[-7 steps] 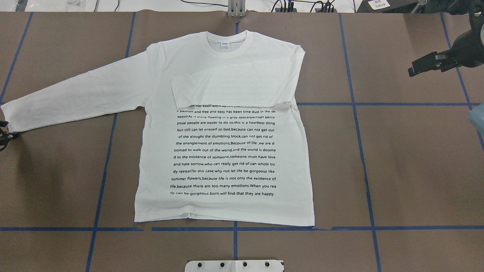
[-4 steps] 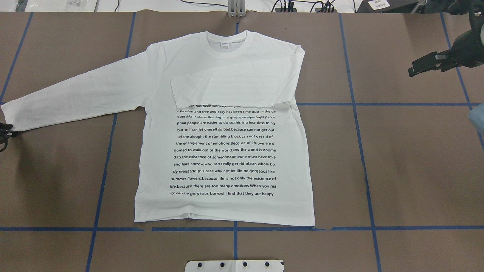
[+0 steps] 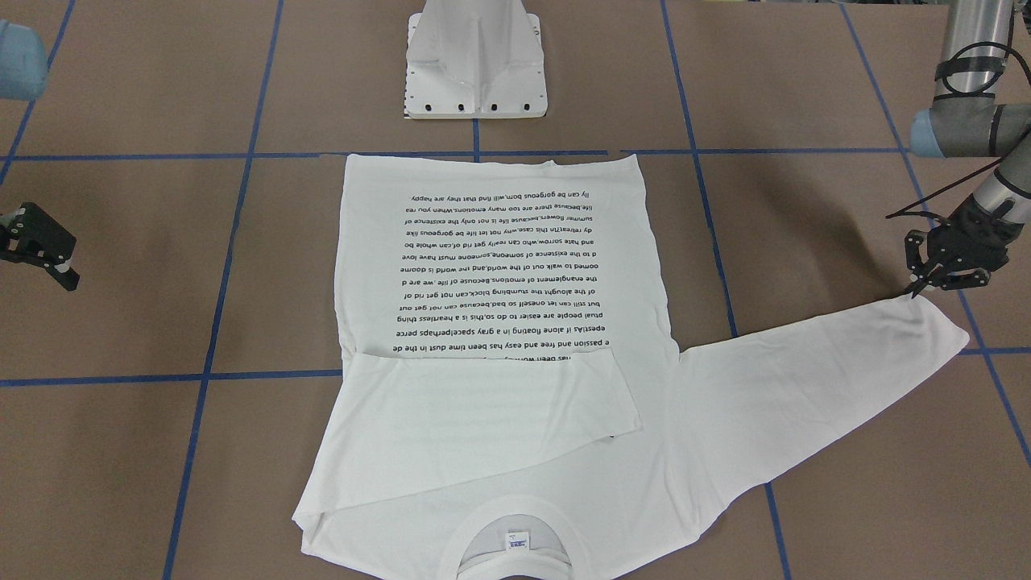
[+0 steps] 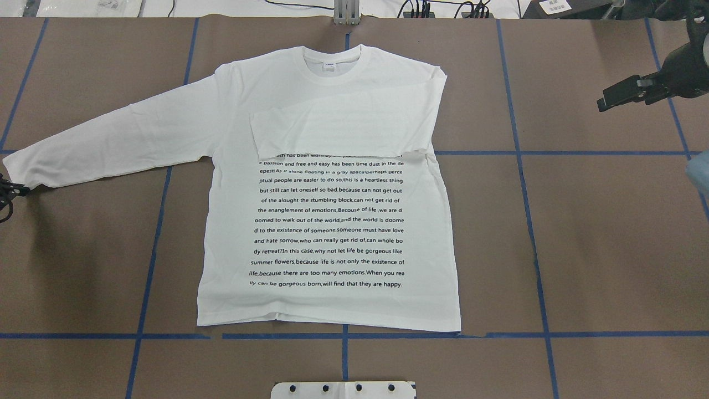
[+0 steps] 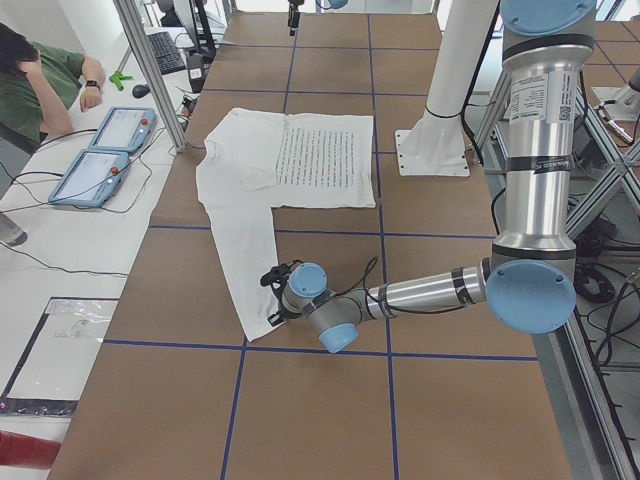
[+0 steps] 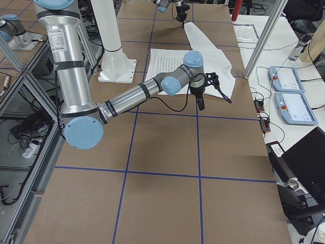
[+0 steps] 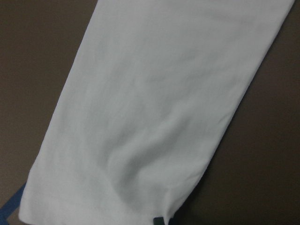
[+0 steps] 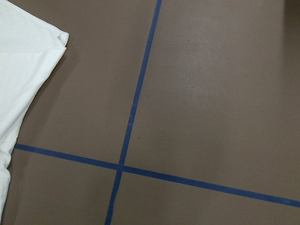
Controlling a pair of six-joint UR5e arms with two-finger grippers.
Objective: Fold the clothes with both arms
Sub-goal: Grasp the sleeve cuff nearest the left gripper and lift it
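- The shirt [image 4: 332, 221] is lying flat on the table [image 4: 609, 249] with its print side up. Its collar [image 4: 331, 69] is pointing away from the robot and its hem is lying near the pedestal base [image 4: 343, 390].
- The folded sleeve [image 4: 332, 130] is lying across the chest and covering the top of the black text [image 4: 329, 233].
- The outstretched sleeve [image 4: 111, 138] is reaching toward the robot's left, and its cuff is ending right at the left gripper [image 3: 915, 293].
- That gripper is sitting low over the table at the cuff corner nearer the robot. Its jaws are meeting in a single point on that corner, pinching the cloth.
- In the left wrist view the sleeve is filling most of the frame. One dark fingertip [image 7: 159, 220] is showing at the cuff's edge.
- The right gripper [image 4: 605, 104] is hanging above bare table on the robot's right, well apart from the shirt. It is showing side-on, and its jaws are spread wide.
- The right wrist view is looking down on brown table, crossing blue tape lines [image 8: 133, 108] and a shirt corner at its left edge.
- A person [image 5: 30, 80] is leaning at the white bench beside the table, near two blue-framed screens [image 5: 122, 128].
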